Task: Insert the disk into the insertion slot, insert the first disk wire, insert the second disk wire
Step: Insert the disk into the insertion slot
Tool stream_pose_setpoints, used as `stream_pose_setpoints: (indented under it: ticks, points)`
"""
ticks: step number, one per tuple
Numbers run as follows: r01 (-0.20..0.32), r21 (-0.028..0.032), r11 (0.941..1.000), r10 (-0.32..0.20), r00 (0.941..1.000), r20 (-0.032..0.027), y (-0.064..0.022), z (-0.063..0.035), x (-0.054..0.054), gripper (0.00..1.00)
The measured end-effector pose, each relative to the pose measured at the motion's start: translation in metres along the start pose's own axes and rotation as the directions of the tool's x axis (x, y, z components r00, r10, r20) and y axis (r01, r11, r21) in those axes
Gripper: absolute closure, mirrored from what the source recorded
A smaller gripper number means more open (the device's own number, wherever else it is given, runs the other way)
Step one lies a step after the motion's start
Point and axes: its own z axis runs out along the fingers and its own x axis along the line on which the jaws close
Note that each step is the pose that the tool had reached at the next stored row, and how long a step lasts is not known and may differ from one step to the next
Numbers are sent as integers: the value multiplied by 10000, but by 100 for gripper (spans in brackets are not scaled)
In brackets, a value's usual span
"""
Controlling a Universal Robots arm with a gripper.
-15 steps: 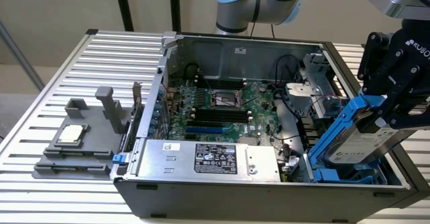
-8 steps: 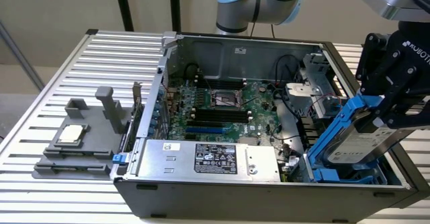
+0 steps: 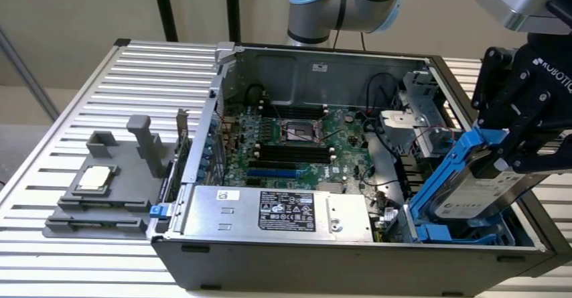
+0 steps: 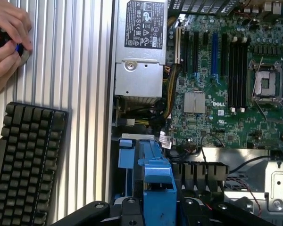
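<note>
Computer case (image 3: 358, 264): open, on slatted table (image 3: 72, 258).
Slot (image 3: 451, 234): grey bay with blue clips, case's near corner, exterior view's right.
Disk (image 3: 478, 184): directly over slot, long axis tilted, lower end at bay mouth, upper end leaning toward exterior view's right; judged not yet seated.
Gripper (image 3: 514, 154): pinching disk's upper end from above.

Silver metal disk (image 3: 475, 194) in glossy blue plastic carrier (image 3: 444, 171) — ribbed matt metal table (image 3: 90, 266); black plastic keyboard (image 4: 23, 160).
</note>
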Motion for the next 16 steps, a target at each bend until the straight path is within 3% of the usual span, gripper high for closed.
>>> stream_pose_setpoints:
  ticks: [16]
  points:
    - [49, 0, 10000, -49, 10000, 34, 0, 81, 4, 68]
